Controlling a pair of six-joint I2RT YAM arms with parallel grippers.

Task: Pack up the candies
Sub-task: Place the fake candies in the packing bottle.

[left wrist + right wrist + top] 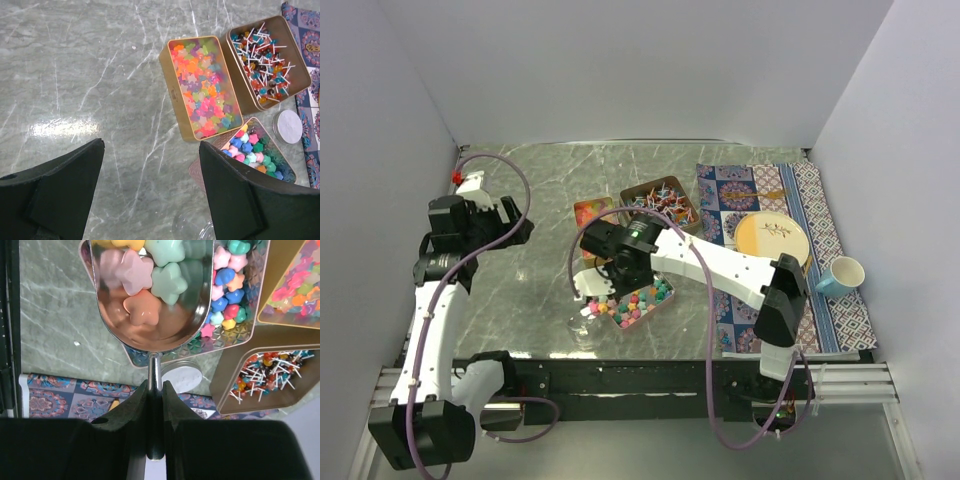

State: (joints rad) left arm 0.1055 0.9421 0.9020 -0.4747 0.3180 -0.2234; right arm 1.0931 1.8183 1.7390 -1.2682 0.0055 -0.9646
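Currently, my right tool (155,402) pinching scoop (172,332) handle, star candies (167,282) in bowl just ahead, my left tool (151,160) spread wide.

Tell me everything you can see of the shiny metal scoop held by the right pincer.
The shiny metal scoop has a deep rounded bowl, mirror-polished with a rosy tint, and a thin round rod handle. The right pincer is shut on that handle. The bowl carries several pastel star-shaped candies, pink, mint green and salmon. It sits over the bronze tin with a patterned bottom; whether it touches the tin cannot be told.
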